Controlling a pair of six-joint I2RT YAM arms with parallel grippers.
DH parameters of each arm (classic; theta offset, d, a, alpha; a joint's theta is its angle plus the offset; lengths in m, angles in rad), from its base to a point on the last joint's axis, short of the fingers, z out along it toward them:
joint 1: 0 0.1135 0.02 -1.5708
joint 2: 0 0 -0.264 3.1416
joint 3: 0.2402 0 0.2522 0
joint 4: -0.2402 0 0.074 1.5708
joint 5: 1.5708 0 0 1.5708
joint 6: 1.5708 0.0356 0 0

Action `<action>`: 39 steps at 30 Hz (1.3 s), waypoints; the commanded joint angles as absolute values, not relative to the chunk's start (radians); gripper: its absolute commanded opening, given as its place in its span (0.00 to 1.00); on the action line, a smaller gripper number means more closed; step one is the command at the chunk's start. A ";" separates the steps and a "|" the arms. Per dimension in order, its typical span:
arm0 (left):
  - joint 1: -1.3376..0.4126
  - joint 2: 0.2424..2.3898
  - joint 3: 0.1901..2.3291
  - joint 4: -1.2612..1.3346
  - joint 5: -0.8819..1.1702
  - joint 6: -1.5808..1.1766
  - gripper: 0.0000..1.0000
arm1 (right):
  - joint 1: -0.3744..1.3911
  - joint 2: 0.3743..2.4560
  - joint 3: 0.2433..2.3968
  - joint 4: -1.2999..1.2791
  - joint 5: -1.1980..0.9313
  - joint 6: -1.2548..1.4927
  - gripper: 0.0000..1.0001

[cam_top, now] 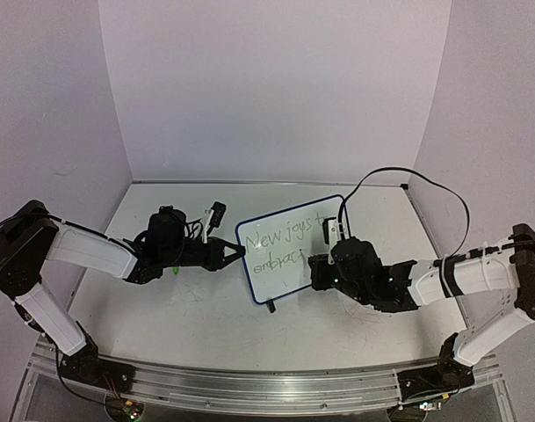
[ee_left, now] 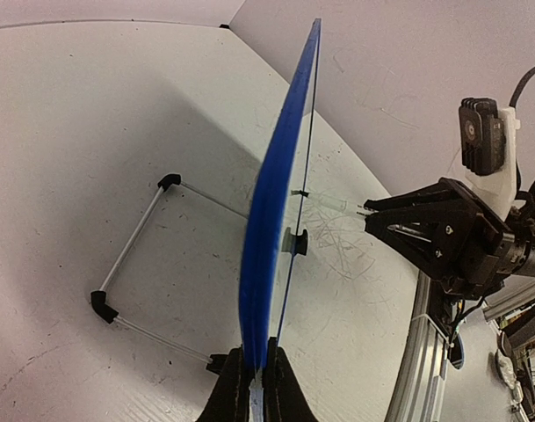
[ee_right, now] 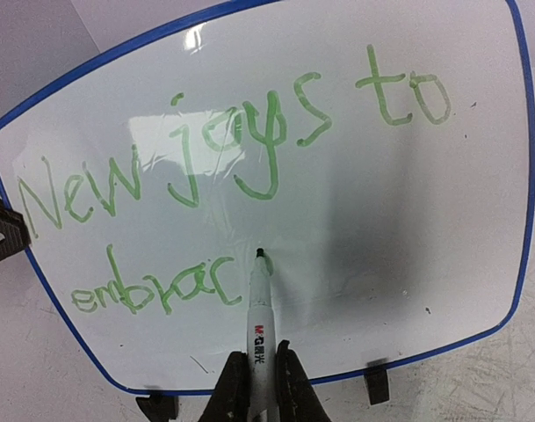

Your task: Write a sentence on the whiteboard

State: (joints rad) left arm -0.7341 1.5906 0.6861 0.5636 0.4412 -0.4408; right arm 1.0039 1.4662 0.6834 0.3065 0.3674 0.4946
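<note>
The whiteboard [cam_top: 293, 251] stands upright mid-table, white with a dark blue rim and black feet. My left gripper [cam_top: 234, 255] is shut on its left edge; the left wrist view shows the blue rim [ee_left: 271, 229] edge-on between my jaws [ee_left: 256, 387]. The sentence [ee_right: 223, 149] in green reads "New joys to" with "embrac" below. My right gripper [ee_right: 258, 378] is shut on a white marker [ee_right: 260, 308]; its tip touches the board just right of the "c". In the top view the right gripper [cam_top: 318, 268] is at the board's right side.
A wire stand [ee_left: 131, 255] with black corner caps props the board from behind. Grey scribbles [ee_left: 337, 237] mark the tabletop. Walls close in at the back and both sides. An aluminium rail [cam_top: 249, 387] runs along the near edge.
</note>
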 commanded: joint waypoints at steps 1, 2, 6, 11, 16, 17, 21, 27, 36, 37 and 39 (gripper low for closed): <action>-0.738 1.582 0.704 0.499 0.446 -0.414 0.00 | 1.008 1.478 0.691 0.335 0.335 0.501 0.00; -0.738 1.583 0.705 0.499 0.446 -0.414 0.00 | 1.009 1.477 0.685 0.334 0.333 0.504 0.00; -0.738 1.582 0.704 0.498 0.446 -0.415 0.00 | 1.012 1.477 0.669 0.331 0.325 0.516 0.00; -0.738 1.583 0.704 0.498 0.446 -0.416 0.00 | 1.012 1.472 0.650 0.324 0.324 0.533 0.00; -0.738 1.584 0.704 0.497 0.445 -0.416 0.00 | 1.013 1.465 0.634 0.313 0.332 0.544 0.00; -0.738 1.585 0.705 0.497 0.445 -0.416 0.00 | 1.014 1.464 0.632 0.309 0.337 0.546 0.00; -0.738 1.588 0.706 0.497 0.446 -0.416 0.00 | 1.012 1.456 0.629 0.297 0.360 0.546 0.00; -0.738 1.588 0.704 0.497 0.445 -0.416 0.00 | 1.012 1.446 0.630 0.279 0.390 0.543 0.00; -0.738 1.589 0.706 0.497 0.445 -0.415 0.00 | 1.006 1.422 0.650 0.277 0.400 0.515 0.00; -0.738 1.588 0.706 0.495 0.445 -0.414 0.00 | 1.006 1.414 0.645 0.293 0.379 0.506 0.00; -0.738 1.590 0.707 0.495 0.446 -0.415 0.00 | 1.004 1.380 0.624 0.324 0.351 0.487 0.00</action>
State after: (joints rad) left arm -0.7341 1.5906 0.6865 0.5636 0.4419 -0.4400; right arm 1.0146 1.4459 0.6392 0.2824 0.3692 0.5244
